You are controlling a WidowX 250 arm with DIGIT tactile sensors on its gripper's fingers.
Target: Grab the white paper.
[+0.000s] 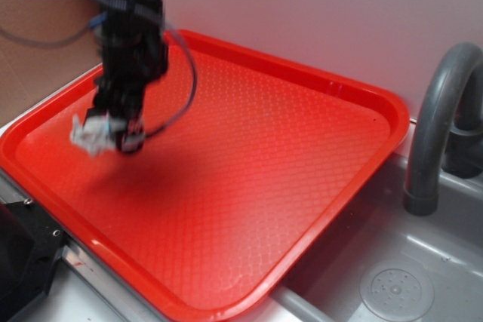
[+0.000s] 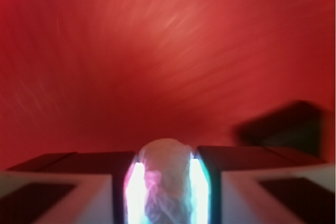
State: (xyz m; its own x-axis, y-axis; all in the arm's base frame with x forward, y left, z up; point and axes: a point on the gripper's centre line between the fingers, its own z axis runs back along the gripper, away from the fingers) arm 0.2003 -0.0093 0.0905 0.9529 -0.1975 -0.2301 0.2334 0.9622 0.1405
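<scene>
The pincer [image 1: 113, 132] grips the paper [image 1: 89, 135] between its fingers [image 2: 118, 182] above the red tray [image 1: 302, 156]; a dark blurred shape [image 2: 286, 124] sits nearby

I see a red tray [image 1: 317, 156] with a fine honeycomb-like embossed pattern. Above its left part hangs the white paper [image 1: 89, 135], creased grey, pinched by my black gripper [image 1: 113, 130]. Right of the tray stand a grey faucet [image 1: 434, 126] and a grey sink [image 1: 423, 269].
</scene>
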